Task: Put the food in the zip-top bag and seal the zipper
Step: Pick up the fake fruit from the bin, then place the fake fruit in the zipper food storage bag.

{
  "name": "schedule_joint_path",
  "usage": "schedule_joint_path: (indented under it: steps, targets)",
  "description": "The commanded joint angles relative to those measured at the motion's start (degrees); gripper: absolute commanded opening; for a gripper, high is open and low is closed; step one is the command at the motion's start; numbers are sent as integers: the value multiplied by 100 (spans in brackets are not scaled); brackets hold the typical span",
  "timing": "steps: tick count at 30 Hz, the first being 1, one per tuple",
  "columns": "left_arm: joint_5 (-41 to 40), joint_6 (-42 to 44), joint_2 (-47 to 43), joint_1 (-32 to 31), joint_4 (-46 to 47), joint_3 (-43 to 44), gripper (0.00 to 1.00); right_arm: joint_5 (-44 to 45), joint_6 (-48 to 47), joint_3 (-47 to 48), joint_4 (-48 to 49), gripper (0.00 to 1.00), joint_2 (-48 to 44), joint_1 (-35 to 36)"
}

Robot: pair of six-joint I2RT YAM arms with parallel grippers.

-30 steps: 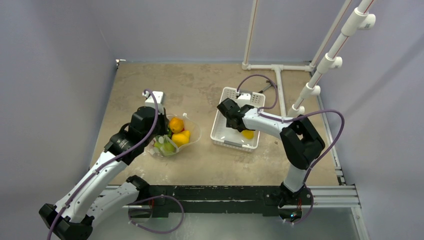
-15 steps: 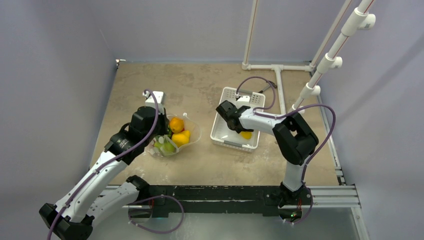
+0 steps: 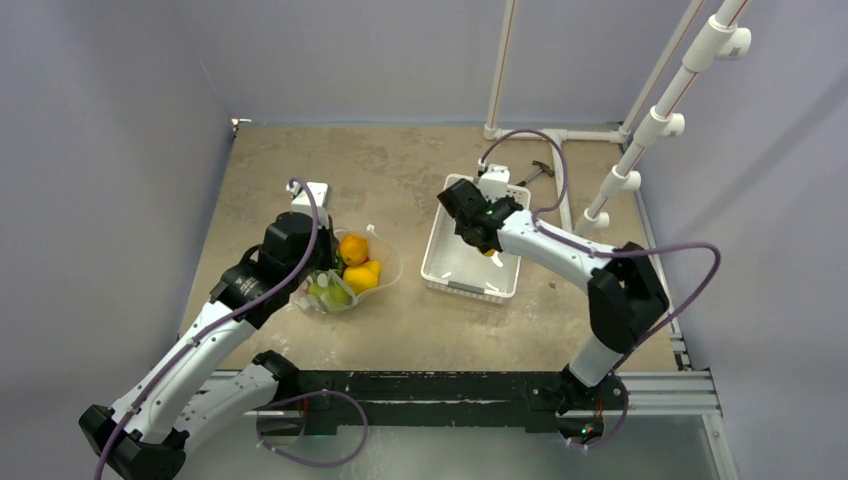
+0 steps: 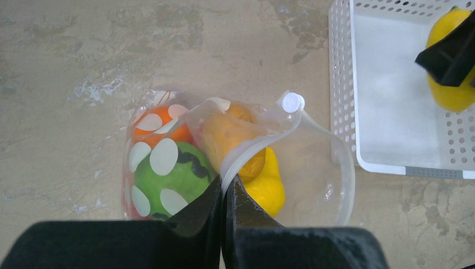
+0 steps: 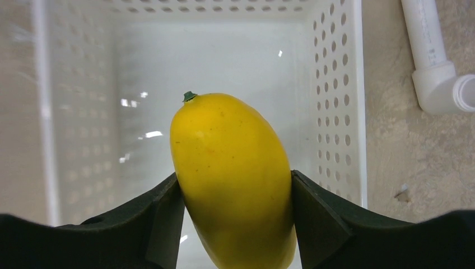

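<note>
Fingers of our right gripper (image 5: 235, 182) clamp a yellow fruit (image 5: 224, 140) over the white basket (image 5: 336, 84) — our left gripper (image 4: 226, 188) pinches tight on the zip-top bag (image 4: 313, 159) by its rim, other fruits (image 4: 173, 176) inside.

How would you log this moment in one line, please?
left gripper: shut on zip-top bag | right gripper: shut on yellow fruit over white basket | zipper: unsealed

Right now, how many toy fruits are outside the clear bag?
1: a yellow toy fruit, gripped by the right gripper over the white basket. Part of the basket is hidden, so another may be there.
</note>
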Motion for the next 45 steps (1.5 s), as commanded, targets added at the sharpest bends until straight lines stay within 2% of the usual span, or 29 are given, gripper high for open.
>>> schedule_joint_path:
  steps: [1, 12, 19, 25, 37, 45]
  targets:
    - [-18, 93, 8, 20, 179, -10, 0, -379, -356, 439, 364, 26, -742, 191]
    - [-18, 93, 17, 20, 183, -5, 0, -2092, -1491, 681, 1635, 23, -1545, 1061]
    - [-3, 96, 30, 19, 187, -13, 0, -3706, -2104, 508, 2271, 20, -1715, 1209]
    - [-1, 89, 26, 20, 186, -4, 0, -4446, -2291, 381, 2435, 20, -1635, 1268]
    - [8, 95, 26, 19, 181, -14, 0, -4852, -2295, 92, 3006, 18, -1086, 1685]
    - [8, 96, 17, 26, 185, -18, 0, -4360, -2551, 335, 3106, 17, -438, 1945]
